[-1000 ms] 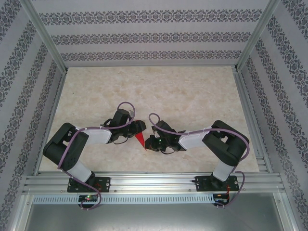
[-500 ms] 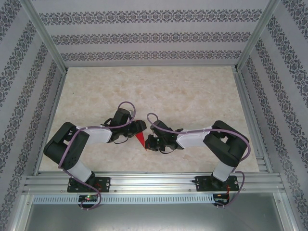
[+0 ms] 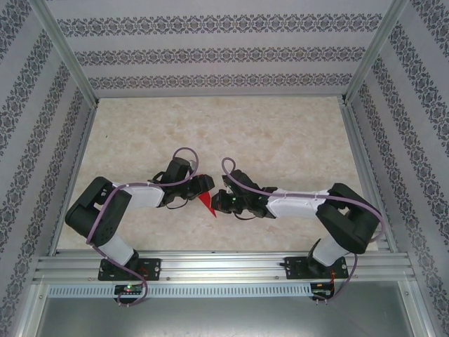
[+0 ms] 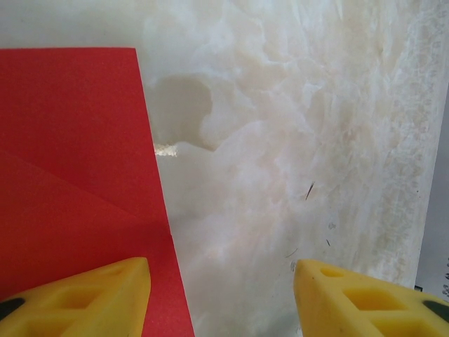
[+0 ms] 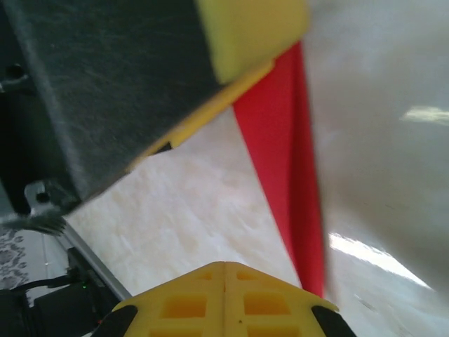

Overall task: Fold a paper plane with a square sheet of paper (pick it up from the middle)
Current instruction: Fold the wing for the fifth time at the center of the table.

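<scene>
Paper: a red folded piece (image 3: 206,204) lies on the table (image 3: 280,140), between the two grippers and nearer the arm bases than the far wall. From above it is a narrow wedge, with its tip towards the near edge.
Paper, left wrist view: a flat red area (image 4: 70,154) with a straight right edge and a slanting crease across it.
Paper, right wrist view: a long red sliver (image 5: 280,161), narrowing towards the camera.
Left gripper: it sits low over the wide end of the paper (image 3: 203,185).
Left jaws: apart, with nothing between them (image 4: 221,281). One yellow finger (image 4: 98,298) is over the paper's edge, and the other is over bare table.
Right gripper: it sits just right of the paper (image 3: 223,200) and faces the left gripper.
Right jaws: closed, with the two yellow fingers pressed together (image 5: 224,281). The paper runs past their right side, and I cannot tell whether it touches them.
Grippers: close together, and the left gripper's black body and yellow fingertip (image 5: 252,28) loom in the right wrist view.
</scene>
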Robot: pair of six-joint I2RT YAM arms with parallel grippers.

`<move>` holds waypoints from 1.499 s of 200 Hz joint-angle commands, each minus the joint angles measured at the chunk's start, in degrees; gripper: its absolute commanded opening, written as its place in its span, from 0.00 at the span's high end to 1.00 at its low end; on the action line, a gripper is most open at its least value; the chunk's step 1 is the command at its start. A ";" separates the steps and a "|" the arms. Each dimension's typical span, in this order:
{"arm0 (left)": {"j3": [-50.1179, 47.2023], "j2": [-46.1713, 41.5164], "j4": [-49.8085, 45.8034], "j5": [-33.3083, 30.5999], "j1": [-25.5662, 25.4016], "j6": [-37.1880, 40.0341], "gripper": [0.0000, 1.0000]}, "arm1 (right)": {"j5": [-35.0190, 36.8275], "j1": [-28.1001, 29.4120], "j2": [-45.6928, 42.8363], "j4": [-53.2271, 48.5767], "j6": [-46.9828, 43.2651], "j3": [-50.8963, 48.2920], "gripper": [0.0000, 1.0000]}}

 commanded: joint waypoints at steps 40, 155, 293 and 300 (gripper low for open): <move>-0.17 2.99 -3.49 -0.78 0.66 0.96 0.43 | -0.72 -0.20 7.93 5.33 1.53 1.26 0.95; 0.38 3.56 -4.94 -1.28 0.65 1.33 0.43 | -1.53 -0.52 7.51 -0.87 1.81 -8.05 0.94; 0.56 4.44 -5.16 -1.17 0.64 1.04 0.43 | -1.66 0.61 -0.31 -7.30 -0.45 -7.70 0.94; 0.59 4.52 -5.16 -1.00 0.65 1.13 0.43 | -1.24 0.63 -1.49 -7.64 -0.58 -6.52 0.94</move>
